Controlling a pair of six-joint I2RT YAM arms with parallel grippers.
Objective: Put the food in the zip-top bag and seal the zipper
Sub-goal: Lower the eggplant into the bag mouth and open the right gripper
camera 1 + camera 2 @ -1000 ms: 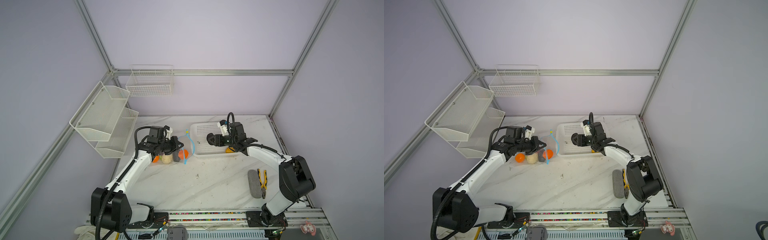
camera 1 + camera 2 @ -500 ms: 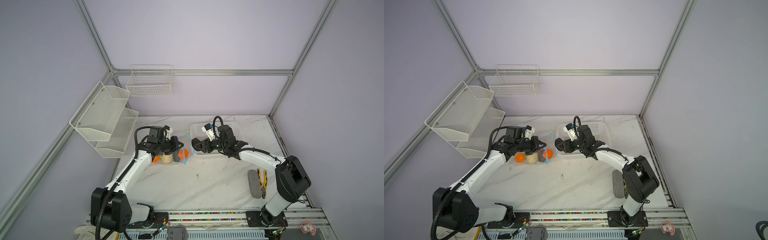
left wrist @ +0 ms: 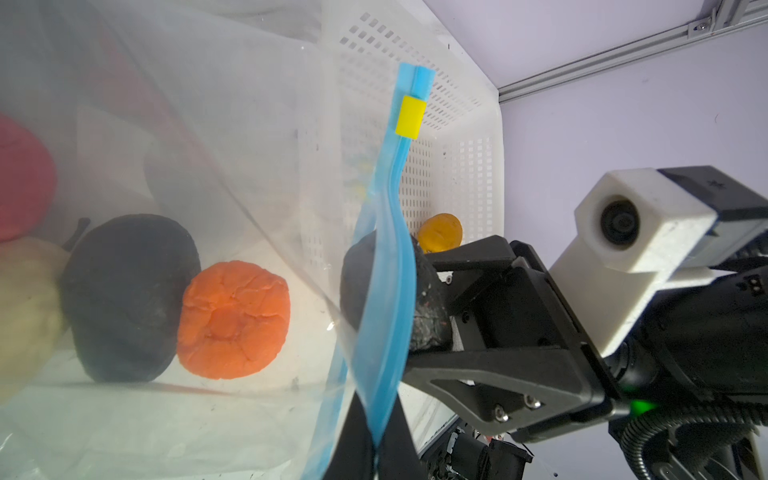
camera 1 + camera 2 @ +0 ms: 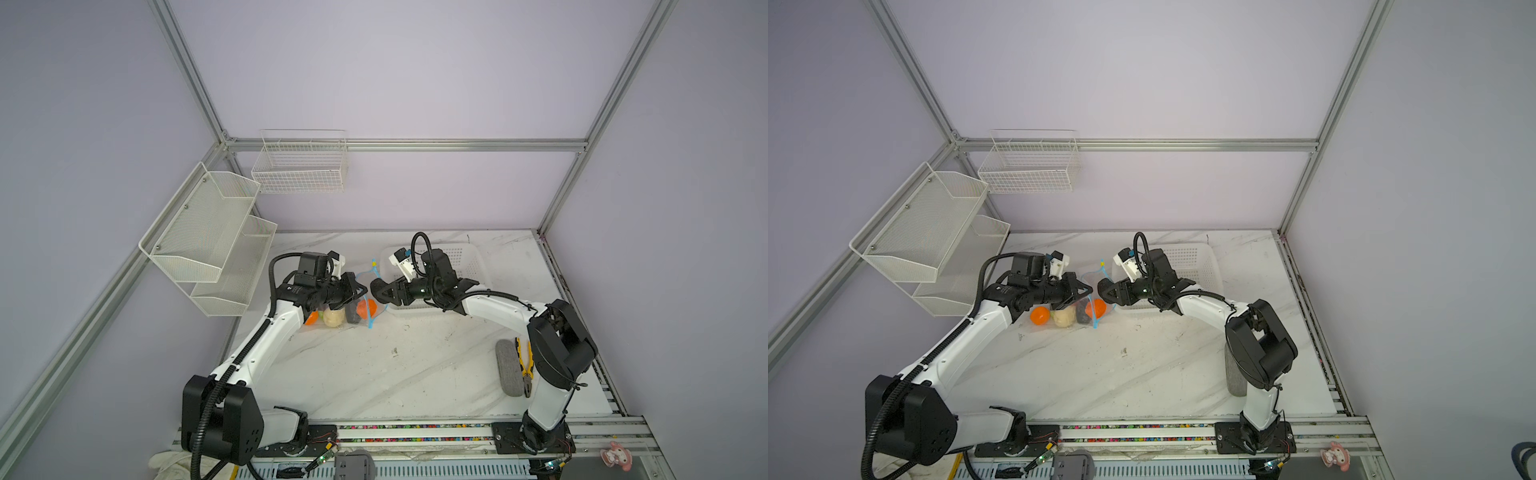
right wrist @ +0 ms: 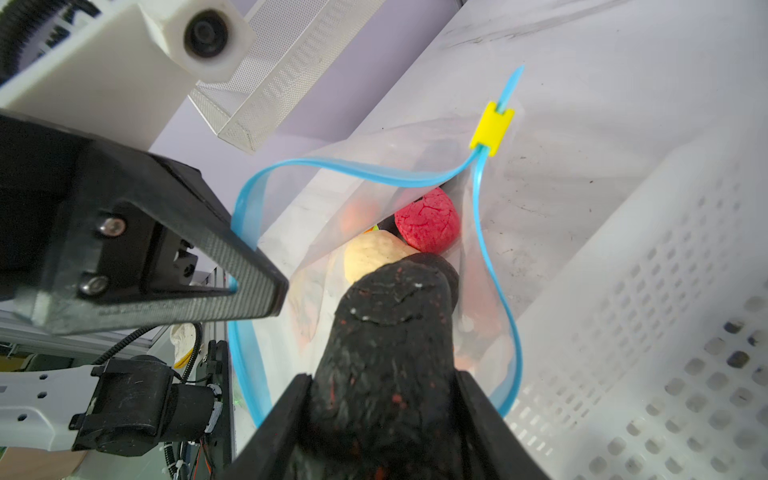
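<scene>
Holding a black lump [image 5: 386, 332] tight, the right gripper [image 4: 376, 291] is at the mouth of the bag [image 3: 249, 145]; the step is putting food in; next it should reach deeper and let go; the left gripper [image 4: 357, 289] pinches the blue zipper [image 3: 390, 270], keeping the mouth wide; the clear, floppy bag lies on the table [image 4: 395, 374] with an orange [image 3: 235, 320], a pear [image 5: 374, 253] and a pink ball [image 5: 428, 220] inside; behind, a yellow fruit [image 3: 440, 232] waits in the basket [image 3: 457, 124].

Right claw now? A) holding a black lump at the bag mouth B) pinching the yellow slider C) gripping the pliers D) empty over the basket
A: the right claw is closed on the black lump at the open mouth of the zip-top bag, whose zipper the left claw pinches.
</scene>
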